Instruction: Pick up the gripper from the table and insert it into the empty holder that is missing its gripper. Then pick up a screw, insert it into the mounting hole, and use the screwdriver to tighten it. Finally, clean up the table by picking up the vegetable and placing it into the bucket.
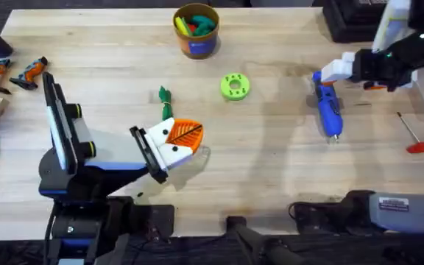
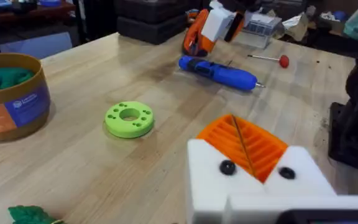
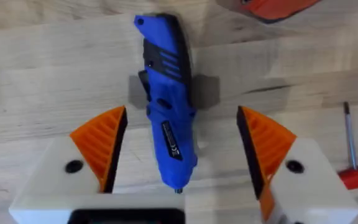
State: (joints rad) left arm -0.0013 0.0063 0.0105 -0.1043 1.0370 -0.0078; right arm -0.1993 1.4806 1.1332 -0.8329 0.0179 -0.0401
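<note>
— Where writing shows at all: too small to read on the screwdriver (image 3: 165, 109) sticker, likewise on the bucket (image 1: 196, 31) label.
— And the screwdriver's lie?
— Flat on the tabletop (image 1: 271, 162), long axis running near-to-far, metal tip toward the arms' bases.
— Against the right gripper (image 3: 179, 158)?
— Between its wide-open orange pads (image 3: 101, 143), apparently untouched, nothing held.
— Left gripper (image 2: 247, 146)?
— Closed pad to pad, empty, beside the vegetable (image 1: 164, 99).

Bright, even light from above washes the pale wooden tabletop (image 1: 271, 154). Shadows are soft: a faint grey one lies beside the screwdriver (image 3: 166, 106) in the right wrist view. Near white parts at the lower edge of both wrist views are blurred. The room behind, upper frame of the left wrist view, is dim.
</note>
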